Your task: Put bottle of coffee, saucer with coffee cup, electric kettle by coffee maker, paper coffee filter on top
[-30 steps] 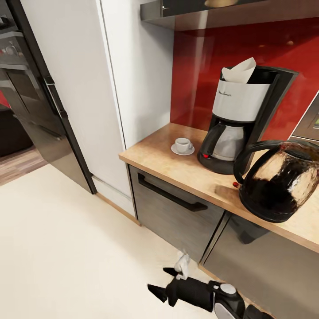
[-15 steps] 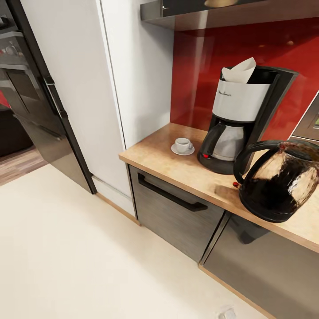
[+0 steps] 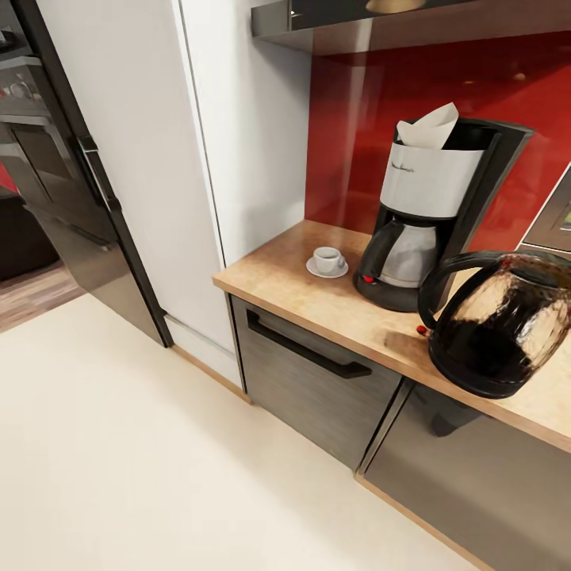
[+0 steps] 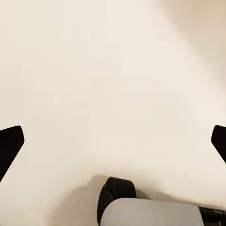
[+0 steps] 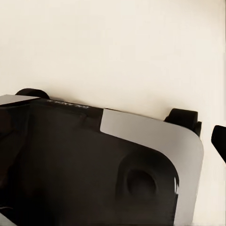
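Note:
The coffee maker (image 3: 432, 214) stands on the countertop (image 3: 277, 281) against the red wall, with the paper coffee filter (image 3: 432, 127) sticking up out of its top. To its left the coffee cup (image 3: 327, 257) sits on the saucer (image 3: 327, 271). The electric kettle (image 3: 500, 325) stands to its right, near the front edge. A dark flat board, apparently the kitchen shelf (image 3: 373, 28), hangs above; its top is hidden. The bottle of coffee is out of view. My left gripper (image 4: 113, 141) is open over the cream floor. My right gripper (image 5: 113, 141) looks open, one fingertip (image 5: 219, 140) showing beside my own grey-black body.
Grey cabinet fronts with a black drawer handle (image 3: 305, 349) sit under the worktop. A tall white cabinet (image 3: 182, 159) and a dark built-in oven column (image 3: 55, 166) stand to the left. Cream floor (image 3: 159, 460) spreads in front.
My right arm and gripper, low in the head view a second ago, have dropped out of that view. The things on the countertop have not moved.

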Robot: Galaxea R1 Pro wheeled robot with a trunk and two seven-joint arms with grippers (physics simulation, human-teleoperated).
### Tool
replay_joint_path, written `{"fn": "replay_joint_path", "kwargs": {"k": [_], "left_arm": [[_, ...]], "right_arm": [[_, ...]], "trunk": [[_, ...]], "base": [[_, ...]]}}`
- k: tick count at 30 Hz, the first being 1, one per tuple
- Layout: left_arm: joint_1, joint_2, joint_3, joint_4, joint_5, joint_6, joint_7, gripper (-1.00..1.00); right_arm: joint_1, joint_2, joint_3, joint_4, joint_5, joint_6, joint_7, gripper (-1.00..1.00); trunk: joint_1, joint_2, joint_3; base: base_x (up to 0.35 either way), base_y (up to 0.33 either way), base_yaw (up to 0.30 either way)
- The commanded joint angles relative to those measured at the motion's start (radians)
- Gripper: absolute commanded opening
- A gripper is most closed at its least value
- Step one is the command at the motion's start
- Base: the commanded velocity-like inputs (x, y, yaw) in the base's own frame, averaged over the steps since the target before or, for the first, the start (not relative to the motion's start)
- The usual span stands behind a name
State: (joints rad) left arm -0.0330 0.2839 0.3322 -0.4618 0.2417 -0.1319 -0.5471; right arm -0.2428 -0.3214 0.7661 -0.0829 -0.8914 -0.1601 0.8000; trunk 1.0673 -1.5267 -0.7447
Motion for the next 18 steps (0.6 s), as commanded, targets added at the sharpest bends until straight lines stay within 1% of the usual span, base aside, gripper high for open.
{"fn": "replay_joint_path", "kwargs": {"k": [1, 16, 18], "left_arm": [[-0.001, 0.000, 0.003, 0.003, 0.005, 0.000, -0.007, 1.00], [-0.001, 0.000, 0.005, 0.008, 0.005, 0.000, -0.007, 1.00], [-0.001, 0.000, 0.005, 0.008, 0.005, 0.000, -0.007, 1.00]], "right_arm": [[0.000, -0.001, 0.008, 0.010, -0.005, -0.009, 0.002, 1.00], [0.000, 0.001, 0.008, 0.025, -0.007, -0.007, 0.007, 1.00], [-0.001, 0.002, 0.009, 0.025, -0.007, -0.007, 0.007, 1.00]], "trunk": [[0.000, 0.000, -0.001], [0.000, 0.000, -0.001], [0.000, 0.000, -0.001]], "base": [[0.000, 0.000, 0.000], [0.000, 0.000, 0.000], [0.000, 0.000, -0.159]]}}
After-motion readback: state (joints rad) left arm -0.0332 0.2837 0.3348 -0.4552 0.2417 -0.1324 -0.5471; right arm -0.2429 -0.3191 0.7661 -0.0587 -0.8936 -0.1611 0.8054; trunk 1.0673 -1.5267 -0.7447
